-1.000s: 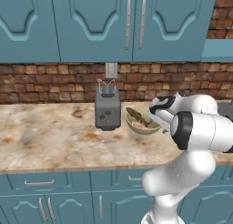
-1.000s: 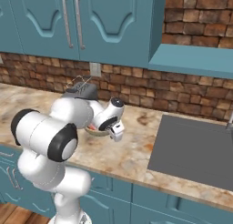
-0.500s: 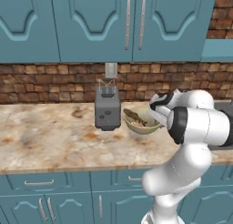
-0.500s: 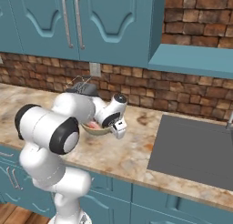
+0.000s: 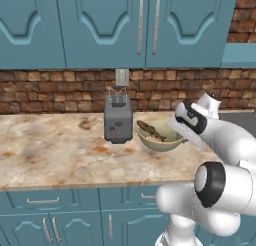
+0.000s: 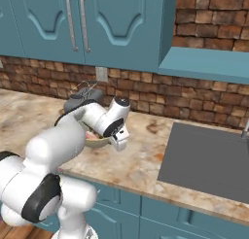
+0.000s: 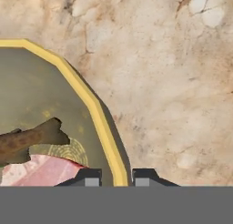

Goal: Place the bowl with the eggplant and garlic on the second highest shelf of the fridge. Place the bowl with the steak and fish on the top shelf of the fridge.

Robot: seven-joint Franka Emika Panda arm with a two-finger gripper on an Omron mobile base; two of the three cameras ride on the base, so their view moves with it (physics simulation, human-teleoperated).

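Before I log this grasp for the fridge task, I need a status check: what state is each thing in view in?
gripper: shut on the bowl rim
bowl: upright on the counter, rim between the fingers
fish: lying in the bowl
steak: flat in the bowl, under the fish's tail
toaster: upright beside the bowl
upper cabinets: doors closed

Teal cabinets [image 5: 150,27] over brick backsplash [image 5: 50,92]; marble counter [image 5: 45,155]; grey sink [image 6: 206,158] right.
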